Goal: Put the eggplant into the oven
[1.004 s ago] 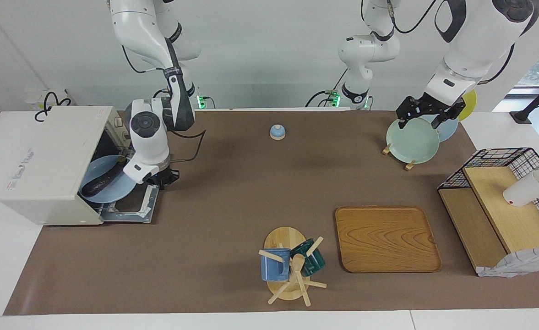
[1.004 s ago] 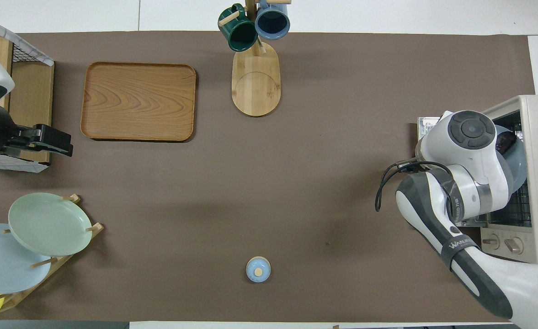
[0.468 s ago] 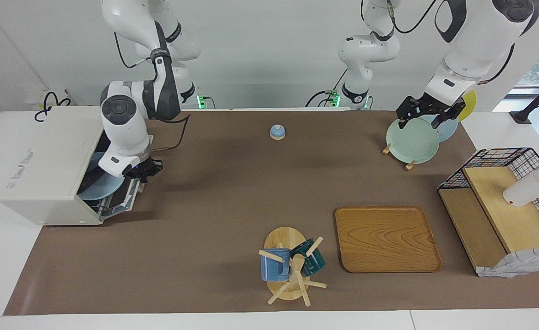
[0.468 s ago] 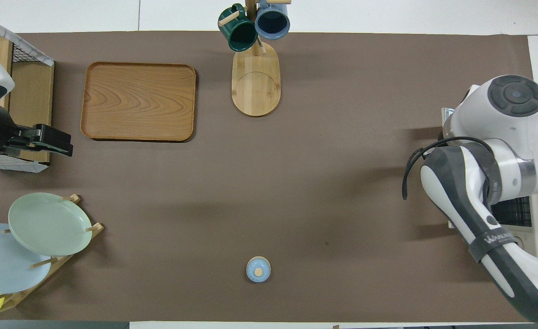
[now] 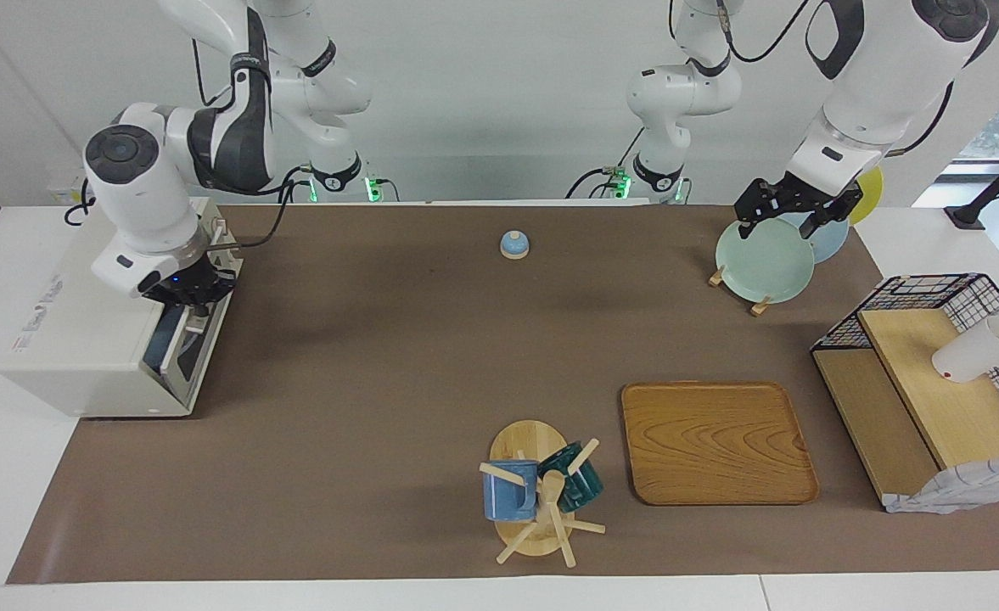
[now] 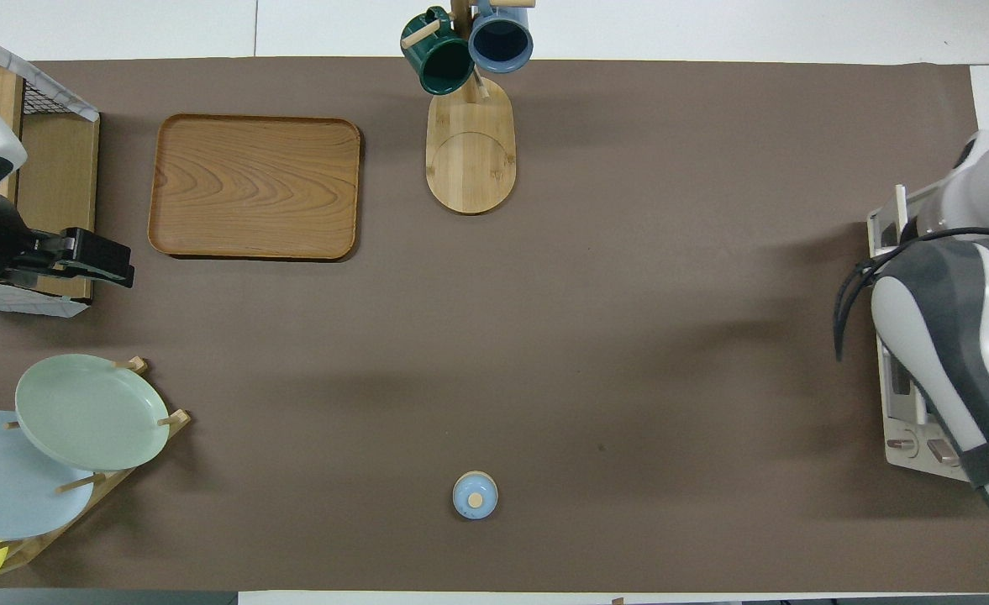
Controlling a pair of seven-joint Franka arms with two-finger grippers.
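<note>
The cream-white oven (image 5: pixel 83 339) stands at the right arm's end of the table, and its front panel (image 6: pixel 902 403) shows in the overhead view. Its dark glass door (image 5: pixel 183 350) is tilted up, almost closed, leaving a narrow gap. The eggplant is hidden inside the oven. My right gripper (image 5: pixel 191 297) is shut at the door's top edge; whether it holds the handle I cannot tell. In the overhead view the right arm covers it. My left gripper (image 5: pixel 783 222) hangs open and empty near the plate rack, waiting.
A plate rack (image 5: pixel 762 259) with green, blue and yellow plates stands near the left arm. A small blue knobbed lid (image 5: pixel 513 244), a wooden tray (image 5: pixel 715 441), a mug tree (image 5: pixel 537 496) and a wire shelf (image 5: pixel 923 365) with a white cup (image 5: pixel 974 352) are also on the table.
The right arm swung up and toward the oven, lifting the door from flat to almost closed. The blue plate with the eggplant went out of sight. The left arm stayed still.
</note>
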